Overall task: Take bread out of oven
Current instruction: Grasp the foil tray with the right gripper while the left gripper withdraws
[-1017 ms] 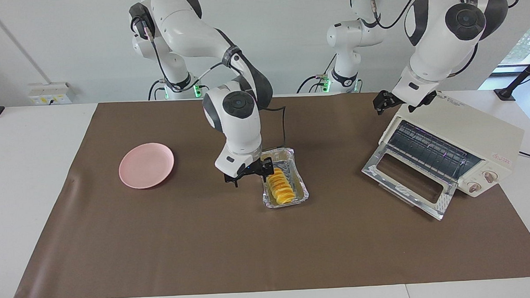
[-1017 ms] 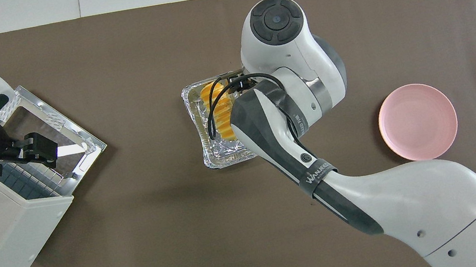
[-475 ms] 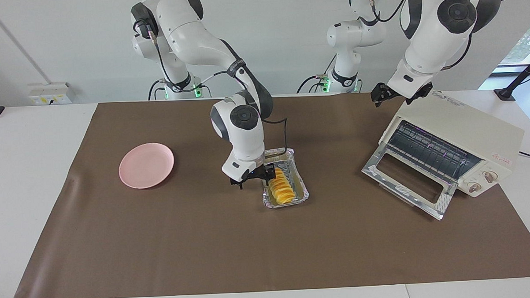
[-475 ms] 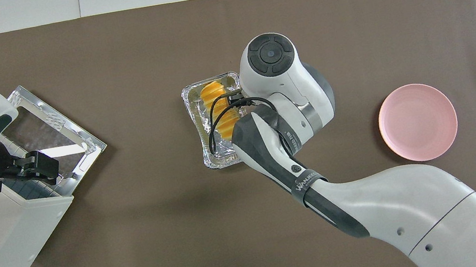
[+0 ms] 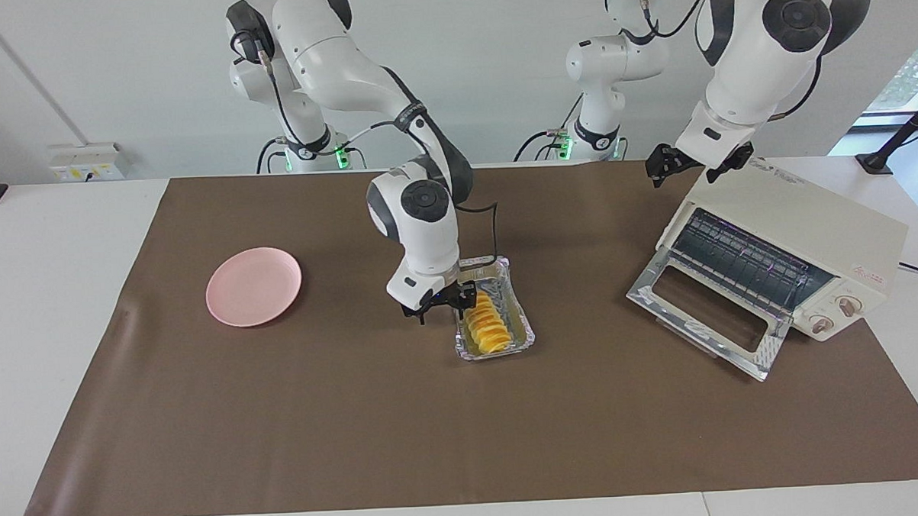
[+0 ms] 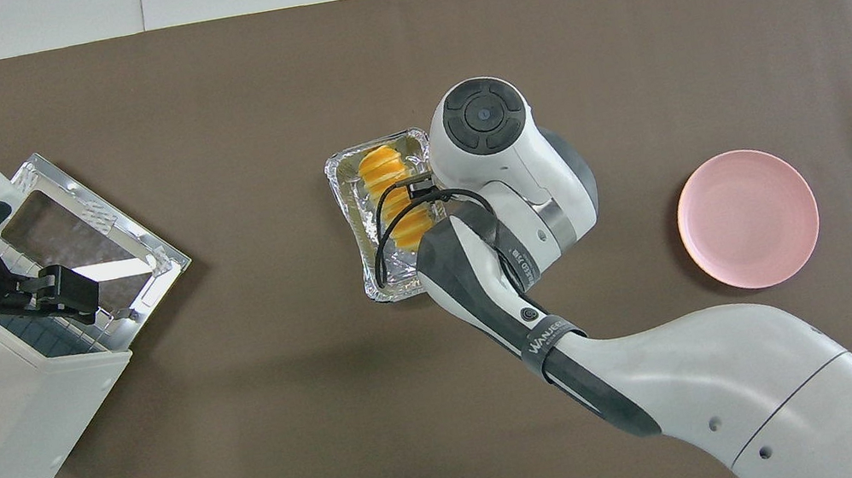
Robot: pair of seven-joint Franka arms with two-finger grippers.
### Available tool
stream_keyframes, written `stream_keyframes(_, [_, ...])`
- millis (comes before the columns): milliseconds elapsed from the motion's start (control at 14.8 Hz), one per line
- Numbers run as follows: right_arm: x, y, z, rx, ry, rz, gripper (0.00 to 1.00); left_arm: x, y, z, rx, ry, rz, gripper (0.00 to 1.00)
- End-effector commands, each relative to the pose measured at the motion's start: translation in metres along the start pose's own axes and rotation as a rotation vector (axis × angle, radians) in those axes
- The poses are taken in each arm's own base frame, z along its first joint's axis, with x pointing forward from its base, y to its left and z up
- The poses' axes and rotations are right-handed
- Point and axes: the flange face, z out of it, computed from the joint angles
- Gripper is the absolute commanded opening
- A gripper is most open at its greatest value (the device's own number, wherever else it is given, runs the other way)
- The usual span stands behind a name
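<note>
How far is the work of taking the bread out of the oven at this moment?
Done: the oven stands with its door down, and the bread lies in the foil tray on the brown mat, outside it. In hand: the right gripper is low at the tray's edge beside the bread. The left gripper waits open over the oven. Left: probably moving the bread to the pink plate.

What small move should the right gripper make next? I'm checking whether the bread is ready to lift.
Probably finish closing on the tray's edge, then lift: the right gripper is down at the foil tray beside the loaf, the pink plate waits empty, and the left gripper waits over the oven.
</note>
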Motion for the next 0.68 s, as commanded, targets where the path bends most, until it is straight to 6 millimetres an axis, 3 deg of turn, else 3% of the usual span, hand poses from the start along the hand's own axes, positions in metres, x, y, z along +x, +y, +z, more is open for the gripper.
stream_keyframes(0, [-0.016,-0.009,-0.002,0.007,0.005,0.003,0.26,-0.005,-0.010,-0.005,-0.013,0.046,-0.012,1.00])
stream_keyframes(136, [-0.017,-0.010,-0.002,0.011,0.013,0.008,0.22,-0.004,-0.015,-0.004,-0.016,0.042,-0.016,1.00])
stream_keyframes(271, [-0.023,-0.015,0.000,0.008,0.013,0.018,0.00,-0.003,-0.022,-0.003,-0.018,0.041,-0.028,1.00])
stream_keyframes(407, [-0.018,-0.011,-0.005,0.001,0.022,0.013,0.00,-0.003,-0.022,-0.004,-0.018,0.041,-0.028,1.00])
stream_keyframes(610, [0.000,0.019,-0.028,0.006,0.050,0.009,0.00,-0.005,-0.016,-0.004,-0.015,0.039,-0.021,1.00])
